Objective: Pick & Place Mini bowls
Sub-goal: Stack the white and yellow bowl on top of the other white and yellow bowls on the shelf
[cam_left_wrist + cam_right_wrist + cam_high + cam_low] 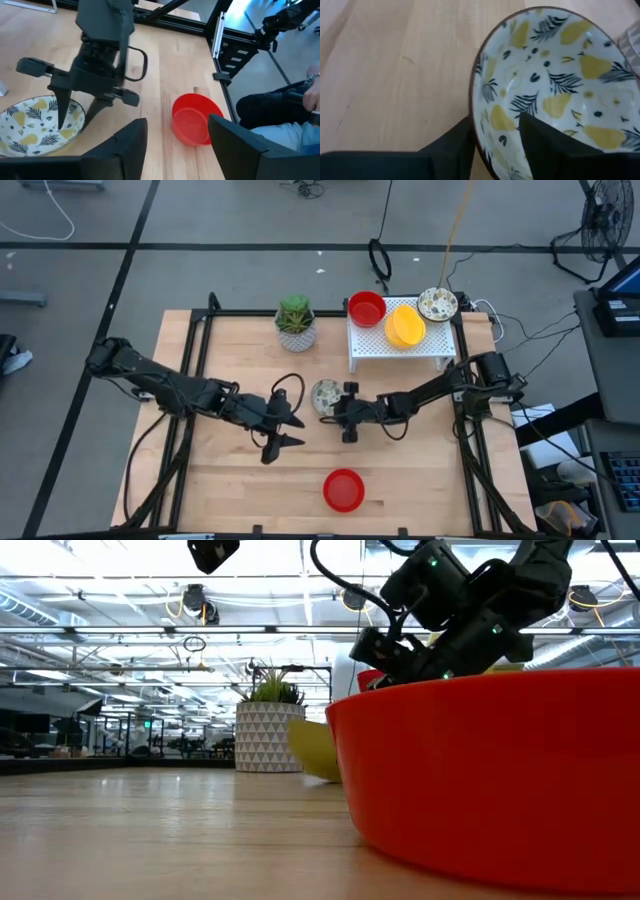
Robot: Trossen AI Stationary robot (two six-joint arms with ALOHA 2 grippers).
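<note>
The right gripper (495, 145) straddles the rim of the cream leaf-patterned bowl (555, 85), fingers not clenched; left gripper (175, 145) released nearby.

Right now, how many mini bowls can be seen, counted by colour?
Red bowls: 2, one on the rack, one on the table.
Yellow bowls: 2, stacked on the rack.
Patterned cream bowls: 2, one on the rack, one on the table.
Total: 6

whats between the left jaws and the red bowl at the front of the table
Nothing: bare wood separates the left gripper from the red bowl, as the high view shows.
</note>
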